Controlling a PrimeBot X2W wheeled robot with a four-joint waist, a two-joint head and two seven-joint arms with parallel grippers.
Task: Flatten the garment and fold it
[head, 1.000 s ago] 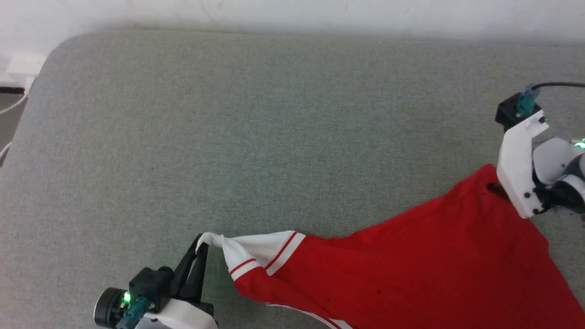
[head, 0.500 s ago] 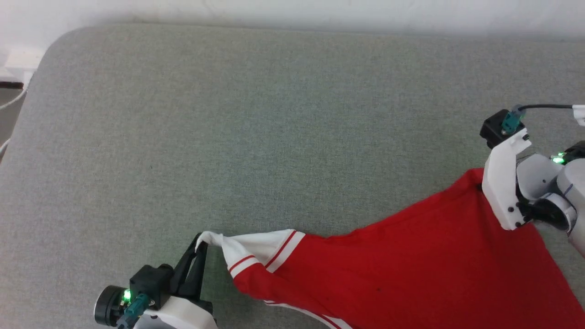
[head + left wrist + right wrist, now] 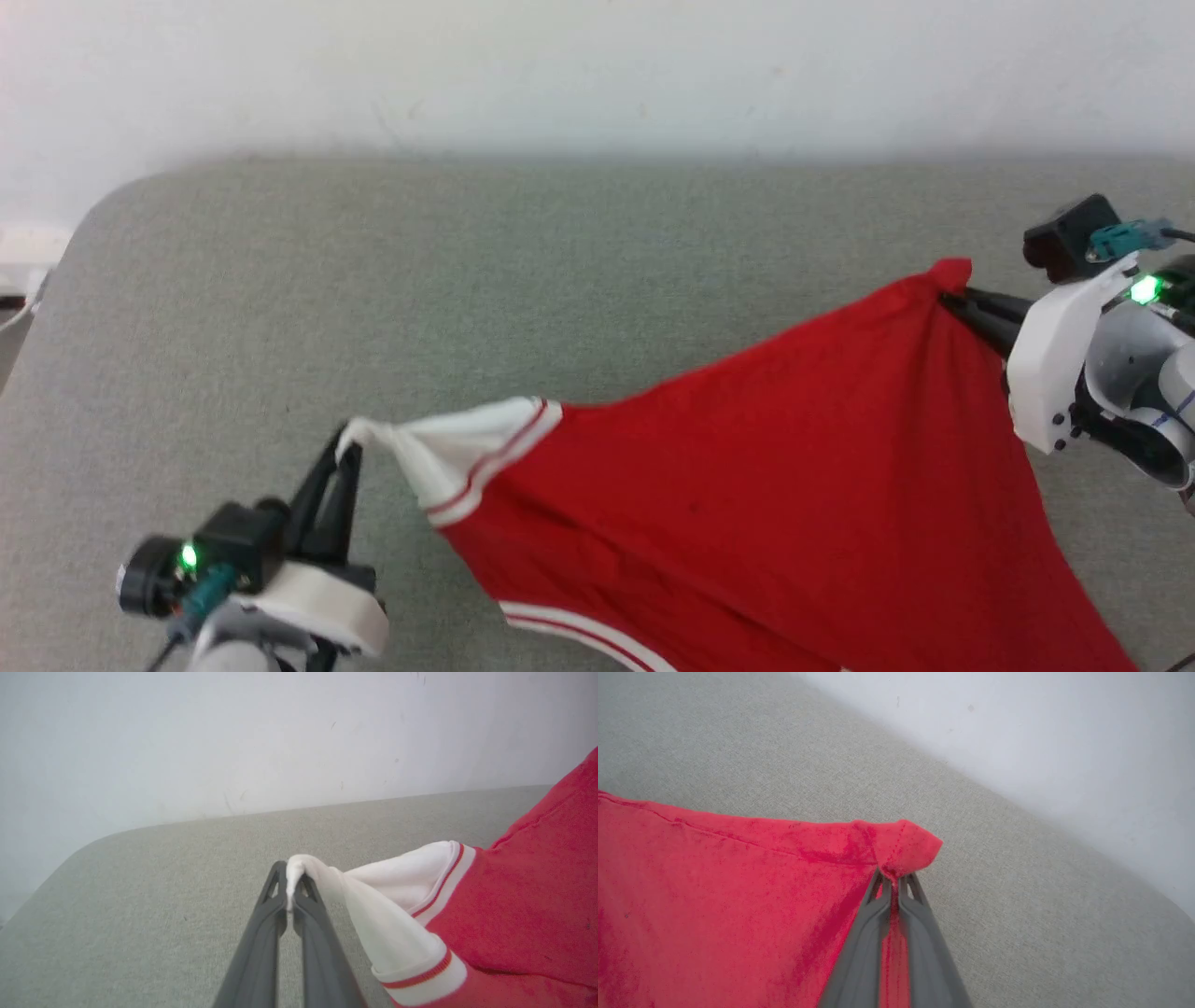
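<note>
The one garment (image 3: 747,485), a soft red knit shirt with a white short sleeve (image 3: 448,448) edged in red-and-white striped trim, is pulled into a taut, roughly triangular sheet over the grey woven surface (image 3: 467,280). At the garment's left end the left pincer (image 3: 345,443) has its two dark fingers pressed together on the bunched sleeve tip, and at its right end the right pincer (image 3: 948,299) pinches a folded red corner. Beyond the garment the surface has a rounded corner, and a plain white wall (image 3: 560,75) stands behind it.
</note>
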